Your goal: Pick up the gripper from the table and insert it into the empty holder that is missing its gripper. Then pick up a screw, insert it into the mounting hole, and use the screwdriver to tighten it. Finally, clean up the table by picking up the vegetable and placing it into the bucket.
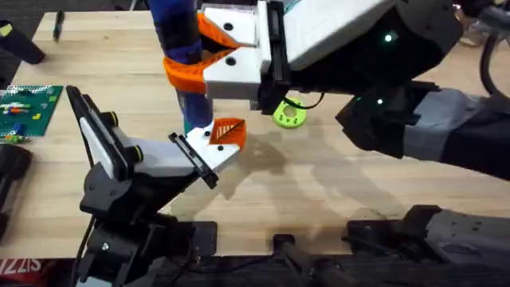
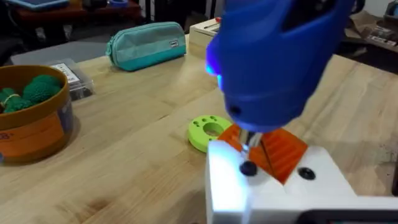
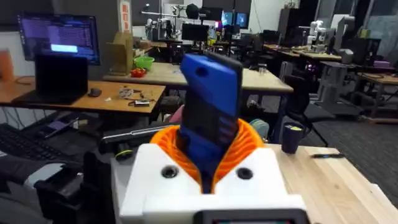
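Observation:
The white holder [image 1: 171,155], with its thin black plate, sits at the end of my left arm. The orange ribbed gripper [image 1: 229,131] sits on its tip, also seen in the left wrist view as the gripper [image 2: 283,152] on the white housing [image 2: 273,193]. My right gripper [image 1: 199,60] has its orange jaws shut on the blue screwdriver [image 1: 179,32], which stands upright. The screwdriver [image 2: 280,56] has its tip on a black screw [image 2: 247,168] in the housing. A green vegetable [image 2: 34,90] lies in the orange bucket [image 2: 31,134].
A green disc [image 1: 288,114] lies on the table just beyond the holder. A teal pouch [image 2: 146,43] and a clear box [image 2: 74,78] lie farther off. A green circuit board [image 1: 28,108] is at the left edge, a pen [image 1: 57,24] at the far left.

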Tool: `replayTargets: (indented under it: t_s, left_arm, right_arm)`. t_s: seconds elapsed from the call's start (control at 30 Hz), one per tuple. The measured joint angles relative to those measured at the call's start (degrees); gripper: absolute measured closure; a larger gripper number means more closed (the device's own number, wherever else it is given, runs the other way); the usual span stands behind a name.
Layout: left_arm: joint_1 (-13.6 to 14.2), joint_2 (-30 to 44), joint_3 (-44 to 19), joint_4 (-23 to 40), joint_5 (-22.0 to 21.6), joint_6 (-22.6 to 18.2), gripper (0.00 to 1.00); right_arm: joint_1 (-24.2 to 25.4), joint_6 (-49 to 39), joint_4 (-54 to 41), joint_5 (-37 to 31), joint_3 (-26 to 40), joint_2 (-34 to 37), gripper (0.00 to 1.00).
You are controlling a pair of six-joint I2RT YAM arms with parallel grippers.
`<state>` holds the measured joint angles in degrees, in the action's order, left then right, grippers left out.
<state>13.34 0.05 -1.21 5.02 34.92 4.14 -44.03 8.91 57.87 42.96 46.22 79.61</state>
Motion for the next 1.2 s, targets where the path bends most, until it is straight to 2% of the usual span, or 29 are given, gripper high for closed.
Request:
replayTargets:
  t_s: [1.2]
  left_arm:
    - [0.0,0.0,0.0,0.0,0.0,0.0,0.986]
  right_arm:
    - [1.14,2.58,-1.81,0.42,0.0,0.0,0.935]
